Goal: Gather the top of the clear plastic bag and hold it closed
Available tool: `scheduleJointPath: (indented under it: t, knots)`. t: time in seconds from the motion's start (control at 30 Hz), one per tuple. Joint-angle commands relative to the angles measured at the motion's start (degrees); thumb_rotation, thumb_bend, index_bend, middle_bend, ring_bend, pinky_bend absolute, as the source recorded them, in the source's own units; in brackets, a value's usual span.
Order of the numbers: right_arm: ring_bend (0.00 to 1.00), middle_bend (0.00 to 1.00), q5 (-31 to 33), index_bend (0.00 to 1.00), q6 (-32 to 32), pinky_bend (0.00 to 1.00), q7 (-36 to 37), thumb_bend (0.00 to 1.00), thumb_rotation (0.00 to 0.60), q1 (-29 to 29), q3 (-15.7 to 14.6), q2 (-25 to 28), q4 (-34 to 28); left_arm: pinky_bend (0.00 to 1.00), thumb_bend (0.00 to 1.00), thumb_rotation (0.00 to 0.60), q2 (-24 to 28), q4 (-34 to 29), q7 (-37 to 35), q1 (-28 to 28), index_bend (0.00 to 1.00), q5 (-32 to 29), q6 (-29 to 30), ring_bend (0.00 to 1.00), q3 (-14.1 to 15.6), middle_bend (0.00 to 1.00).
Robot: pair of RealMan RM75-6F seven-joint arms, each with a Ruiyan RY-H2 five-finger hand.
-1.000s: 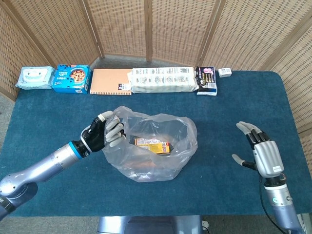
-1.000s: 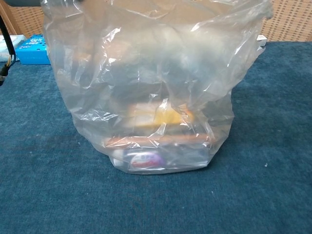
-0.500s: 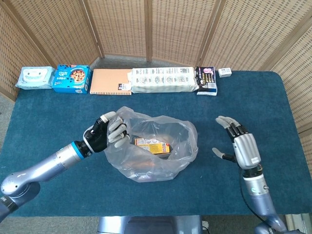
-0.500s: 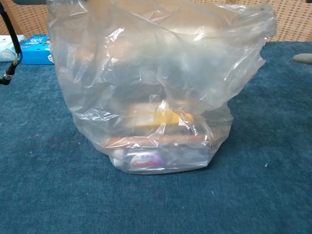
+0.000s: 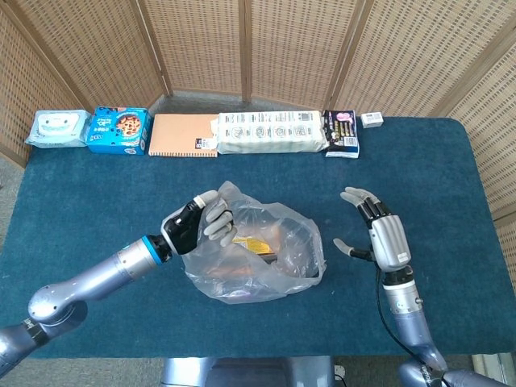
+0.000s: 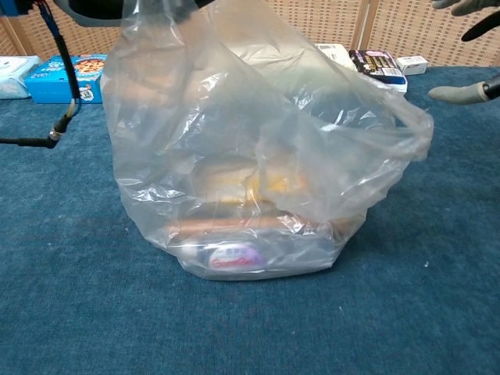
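Note:
A clear plastic bag [image 5: 256,254] [image 6: 258,164] sits mid-table with a yellow packet [image 5: 254,243] and other items inside. My left hand [image 5: 199,225] grips the bag's left rim and has drawn it toward the middle, so the mouth is narrower. The left arm's underside [image 6: 101,8] shows at the top of the chest view. My right hand [image 5: 379,234] hovers just right of the bag, fingers spread, touching nothing; its fingertips [image 6: 461,92] show at the chest view's right edge.
Along the table's far edge lie a wipes pack [image 5: 56,129], a blue cookie box [image 5: 119,131], an orange notebook [image 5: 184,135], a long white package [image 5: 272,132], a dark packet [image 5: 341,133] and a small white box [image 5: 372,120]. Wicker screens stand behind.
My left hand has pulled the bag's left rim rightward, narrowing the mouth. My right hand has moved left toward the bag, still spread.

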Motion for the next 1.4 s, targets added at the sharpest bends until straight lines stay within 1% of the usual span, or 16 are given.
scheduleJointPath:
  t: [0.03,0.23,0.4,0.63,0.8,0.87,1.07,1.2,1.4]
  knots:
    - [0.19,0.21,0.2,0.21,0.0,0.25,0.0,0.14,0.6,0.0,-0.4,-0.1,0.8,0.64,0.49,0.211,-0.8,-0.1,-0.5,-0.1,0.77,0.1,0.3,0.79,-0.2,0.83]
    - [0.19,0.21,1.1,0.21,0.0,0.25,0.7,0.14,0.6,-0.8,-1.3,0.9,2.9,0.64,0.49,0.21,-0.3,0.4,-0.3,1.7,0.77,0.2,-2.4,0.79,-2.1,0.83]
    - [0.19,0.21,1.1,0.21,0.8,0.24,0.6,0.14,0.6,-1.7,-1.9,2.6,3.1,0.64,0.49,0.212,-0.3,1.6,-0.3,2.1,0.77,0.3,-2.5,0.79,-2.7,0.83]
    - [0.18,0.21,0.4,0.21,1.3,0.22,-1.4,0.15,0.6,-3.3,-3.7,6.7,-0.7,0.64,0.49,0.211,-1.2,3.1,-0.6,1.6,0.77,0.2,-2.0,0.79,-3.0,0.83]
    - [0.18,0.2,-1.3,0.21,1.4,0.22,-1.8,0.15,0.6,-3.5,-5.1,7.6,-2.9,0.64,0.49,0.211,-1.8,3.6,-0.6,1.0,0.77,0.2,-2.0,0.79,-3.3,0.83]
    - [0.18,0.2,-2.5,0.21,1.5,0.21,-1.7,0.14,0.6,-3.4,-5.8,7.4,-3.9,0.64,0.49,0.211,-2.0,3.9,-0.6,0.7,0.77,0.4,-1.8,0.79,-3.3,0.83]
    - [0.17,0.2,-3.8,0.21,1.3,0.21,-1.4,0.13,0.6,-2.7,-6.2,6.2,-5.2,0.64,0.49,0.208,-2.2,4.2,-1.0,0.1,0.77,0.5,-1.3,0.79,-3.2,0.83]
    - [0.17,0.2,-4.1,0.21,0.3,0.21,-2.5,0.13,0.6,-1.5,-6.0,3.8,-3.8,0.64,0.49,0.209,-2.4,4.3,-1.4,-0.2,0.77,0.4,-1.1,0.79,-3.2,0.83]
    - [0.17,0.2,-4.1,0.21,0.0,0.2,-1.2,0.13,0.6,-0.3,-5.6,-0.3,-1.5,0.64,0.49,0.208,-2.6,4.5,-1.6,-0.7,0.77,0.6,-0.8,0.79,-3.0,0.83]
